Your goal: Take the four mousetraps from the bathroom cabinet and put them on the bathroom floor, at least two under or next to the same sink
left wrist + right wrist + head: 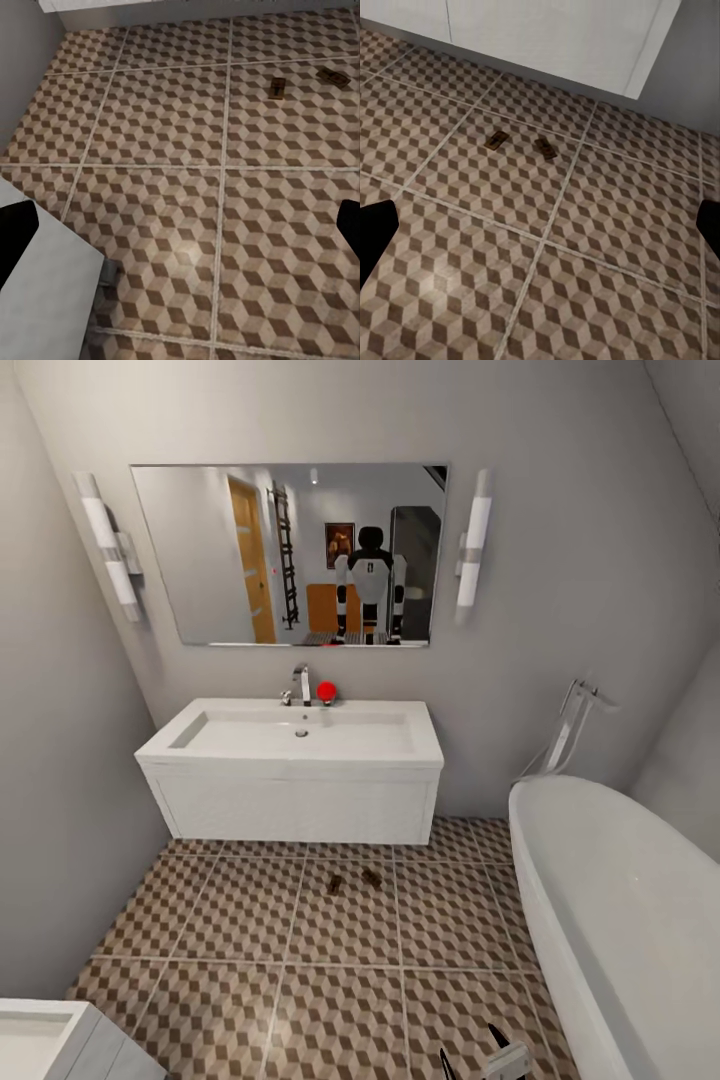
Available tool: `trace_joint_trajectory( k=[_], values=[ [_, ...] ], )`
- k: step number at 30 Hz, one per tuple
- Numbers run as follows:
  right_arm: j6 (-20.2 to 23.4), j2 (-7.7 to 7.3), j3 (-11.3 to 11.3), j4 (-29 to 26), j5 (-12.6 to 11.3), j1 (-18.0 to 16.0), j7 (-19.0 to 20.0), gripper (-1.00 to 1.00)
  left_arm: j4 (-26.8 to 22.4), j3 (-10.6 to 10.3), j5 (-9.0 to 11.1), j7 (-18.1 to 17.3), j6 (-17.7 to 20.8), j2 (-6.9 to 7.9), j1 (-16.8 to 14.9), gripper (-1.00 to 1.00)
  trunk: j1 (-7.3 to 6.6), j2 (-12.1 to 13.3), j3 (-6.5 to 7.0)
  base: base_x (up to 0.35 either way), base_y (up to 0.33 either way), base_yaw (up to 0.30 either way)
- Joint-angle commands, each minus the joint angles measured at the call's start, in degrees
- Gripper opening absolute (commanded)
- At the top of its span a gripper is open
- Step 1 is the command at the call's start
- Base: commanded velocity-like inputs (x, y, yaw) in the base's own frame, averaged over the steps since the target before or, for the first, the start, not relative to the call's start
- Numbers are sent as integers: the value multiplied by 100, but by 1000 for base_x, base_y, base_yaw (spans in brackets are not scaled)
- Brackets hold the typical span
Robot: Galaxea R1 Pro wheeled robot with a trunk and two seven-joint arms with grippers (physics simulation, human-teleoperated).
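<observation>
So the right gripper [487,1057] hung low at the near edge of the head view, over the bathroom floor [230,920], with its dark fingers spread apart and nothing between them. The right wrist view backed that up: both fingertips [375,232] sat wide apart with only cube-pattern tile between them. The left gripper [180,232] looked the same in its own camera, fingers far apart and empty, hovering over the floor [165,150].

Two mousetraps were already down on the tiles. From the right gripper they lay well ahead, toward the sink [290,745], close together but not touching, just in front of the white vanity. In the head view one mousetrap [334,883] and the other mousetrap [371,877] sat on the same tile, no grout line between them. In the right wrist view they showed as small brown boards [496,139] and [545,148], ahead of the open fingers and well apart from them. The left wrist camera caught them too, ahead and off to one side [277,88] [330,76].

The bathtub [620,900] ran along the right gripper's outer side. Above the sink, the mirror [290,555] reflected the robot. A red knob thing [326,691] sat by the faucet [302,683].
</observation>
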Motion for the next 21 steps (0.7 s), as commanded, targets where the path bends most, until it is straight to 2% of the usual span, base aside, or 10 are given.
trace_joint_trajectory(
  k=[1, 21],
  values=[
    [-10, -1, 45, 4, 21, -5, -57, 100, 19, -50, 52, -4, -28, -3, -9, 100, 4, -12, -2, 0, 0, 0],
    [-10, -1, 45, 4, 21, -5, -59, 100, 19, -50, 52, -4, -34, -4, -7, 100, 4, -12, 177, 0, 0, 0]
  ],
)
